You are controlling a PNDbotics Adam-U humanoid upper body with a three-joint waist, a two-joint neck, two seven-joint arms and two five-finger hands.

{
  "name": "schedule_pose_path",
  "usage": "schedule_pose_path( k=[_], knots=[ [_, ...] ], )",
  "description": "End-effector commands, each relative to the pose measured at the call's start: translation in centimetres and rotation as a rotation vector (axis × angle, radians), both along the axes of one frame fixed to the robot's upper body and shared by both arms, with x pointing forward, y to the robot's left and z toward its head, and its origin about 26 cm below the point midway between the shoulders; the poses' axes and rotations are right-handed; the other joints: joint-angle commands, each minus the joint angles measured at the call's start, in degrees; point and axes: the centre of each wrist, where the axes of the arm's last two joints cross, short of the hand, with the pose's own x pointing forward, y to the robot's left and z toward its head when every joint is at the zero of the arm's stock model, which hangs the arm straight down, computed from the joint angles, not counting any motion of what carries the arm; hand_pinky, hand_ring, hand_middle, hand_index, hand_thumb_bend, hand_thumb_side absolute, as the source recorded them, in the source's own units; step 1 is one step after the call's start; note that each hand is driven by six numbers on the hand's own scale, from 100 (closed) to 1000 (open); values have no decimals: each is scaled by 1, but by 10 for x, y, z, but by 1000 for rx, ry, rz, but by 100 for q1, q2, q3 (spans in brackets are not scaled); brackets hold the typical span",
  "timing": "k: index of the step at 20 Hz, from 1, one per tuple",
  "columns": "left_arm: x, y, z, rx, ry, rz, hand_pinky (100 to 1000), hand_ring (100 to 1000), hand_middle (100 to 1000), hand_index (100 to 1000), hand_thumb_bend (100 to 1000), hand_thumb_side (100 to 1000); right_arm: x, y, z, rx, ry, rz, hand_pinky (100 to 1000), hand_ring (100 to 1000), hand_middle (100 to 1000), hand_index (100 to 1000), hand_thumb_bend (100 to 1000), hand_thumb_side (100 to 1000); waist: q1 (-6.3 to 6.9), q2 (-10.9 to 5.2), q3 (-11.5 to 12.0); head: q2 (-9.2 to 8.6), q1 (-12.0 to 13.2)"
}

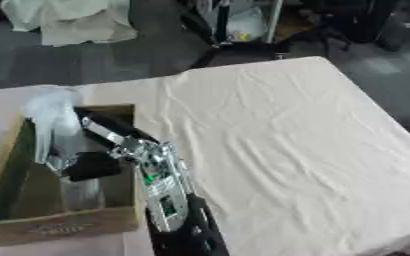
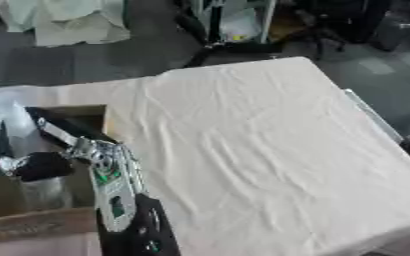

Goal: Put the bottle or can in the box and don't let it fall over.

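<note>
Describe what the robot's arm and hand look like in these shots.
One arm shows, rising from the bottom edge: a black lower section, then a silver metal forearm with a small green light and dark cut-outs. Silver joints lead to a black hand inside the cardboard box. Its two fingers are spread open.

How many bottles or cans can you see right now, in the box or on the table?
1: a clear bottle stands upright inside the cardboard box, at the right hand. The box walls and the white plastic may hide others.

Right hand (image 1: 90, 165) inside cardboard box (image 1: 60, 225), on clear bottle (image 1: 55, 130).
</note>
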Motion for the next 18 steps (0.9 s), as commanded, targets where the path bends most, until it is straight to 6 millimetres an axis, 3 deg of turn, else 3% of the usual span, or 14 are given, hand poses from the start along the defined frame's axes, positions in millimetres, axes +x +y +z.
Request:
schedule_pose_path(
  k=[1, 18],
  knots=[
    [0, 5, 8, 22, -29, 9, 1000, 1000, 1000, 775, 134, 833, -2, 7, 13, 37, -22, 81, 1000, 1000, 1000, 1000, 100, 470, 24, -128, 12, 28, 28],
    [-2, 11, 5, 32, -21, 29, 1000, 1000, 1000, 774, 132, 835, -10, -4, 10, 67, 0, 116, 1000, 1000, 1000, 1000, 100, 470, 17, -188, -107, 64, 99]
  ],
)
